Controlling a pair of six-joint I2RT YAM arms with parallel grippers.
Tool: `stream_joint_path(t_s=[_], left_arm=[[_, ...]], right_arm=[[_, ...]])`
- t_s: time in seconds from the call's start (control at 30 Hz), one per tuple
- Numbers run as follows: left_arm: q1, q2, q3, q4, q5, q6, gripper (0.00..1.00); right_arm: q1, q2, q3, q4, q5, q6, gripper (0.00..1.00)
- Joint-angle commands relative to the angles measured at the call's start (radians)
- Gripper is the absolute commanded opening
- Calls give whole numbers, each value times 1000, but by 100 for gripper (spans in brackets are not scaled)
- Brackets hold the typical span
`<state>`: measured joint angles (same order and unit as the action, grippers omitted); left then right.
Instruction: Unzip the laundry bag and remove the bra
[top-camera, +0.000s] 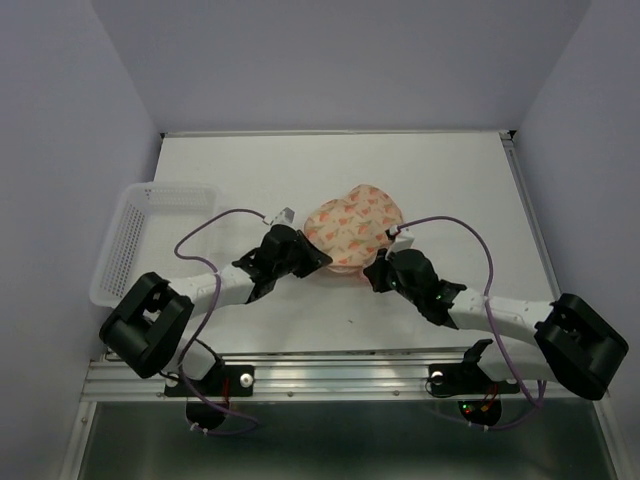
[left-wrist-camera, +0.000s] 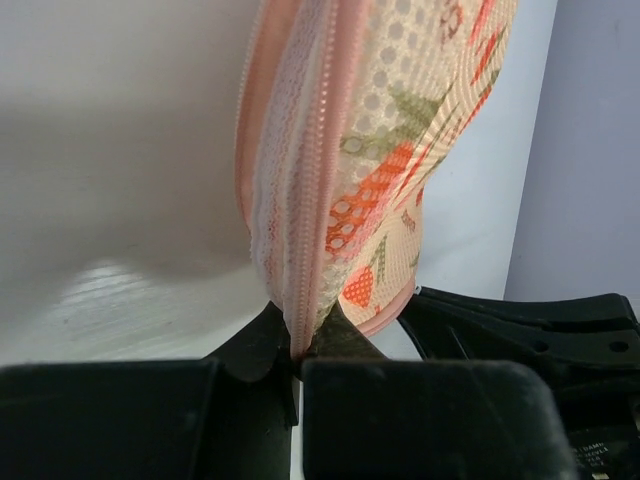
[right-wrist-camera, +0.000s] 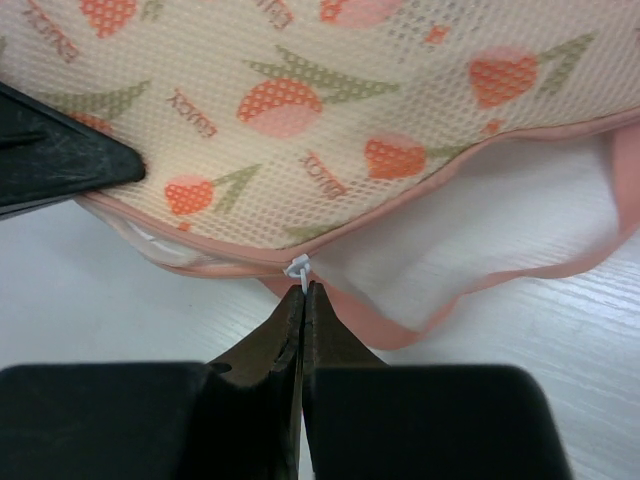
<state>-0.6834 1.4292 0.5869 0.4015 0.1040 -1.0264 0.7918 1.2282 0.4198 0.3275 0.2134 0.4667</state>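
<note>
In the top view, the left gripper (top-camera: 316, 258) and right gripper (top-camera: 377, 268) hide the near rim of the bag (top-camera: 352, 222) and their own fingertips. In the left wrist view the bag runs off the top edge; we cannot see inside it. In the right wrist view it passes the top and both sides, the loop (right-wrist-camera: 625, 190) is cut at right, and we cannot tell whether the pull (right-wrist-camera: 298, 267) is gripped.

laundry bag (top-camera: 352, 232) is soft matt mesh cloth; table (top-camera: 440, 180) under it smooth, faintly glossy white woodgrain; basket (top-camera: 120, 250) plastic lattice
</note>
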Motion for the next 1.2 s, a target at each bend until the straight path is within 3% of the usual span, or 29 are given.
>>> stream_joint_path(t_s=[0.0, 0.23, 0.43, 0.6, 0.7, 0.73, 0.77, 0.83, 0.97, 1.17], left_arm=[[85, -88, -39, -56, -18, 112, 0], [168, -142, -64, -130, 33, 200, 0], [278, -136, -96, -104, -1, 201, 0], [283, 11, 14, -60, 42, 213, 20], [283, 86, 96, -59, 85, 229, 48], [283, 94, 120, -59, 98, 229, 60], [283, 97, 126, -58, 105, 226, 80], [275, 77, 136, -56, 115, 215, 99], [246, -5, 114, -64, 97, 184, 99], [62, -121, 44, -64, -50, 43, 99]], right_arm=[[-29, -16, -19, -58, 72, -39, 1], [-109, -55, -49, -108, 116, -5, 1], [-141, -90, -58, -133, 58, 3, 1], [-141, -72, -65, -84, -60, 4, 1], [-141, -61, -61, -70, -74, 7, 1], [-141, -58, -61, -65, -86, 9, 1], [-141, -55, -58, -62, -91, 12, 1], [-141, -38, -49, -54, -108, 23, 1], [-141, -7, -42, -33, -117, 44, 1], [-112, 45, -27, 13, -131, 73, 1]])
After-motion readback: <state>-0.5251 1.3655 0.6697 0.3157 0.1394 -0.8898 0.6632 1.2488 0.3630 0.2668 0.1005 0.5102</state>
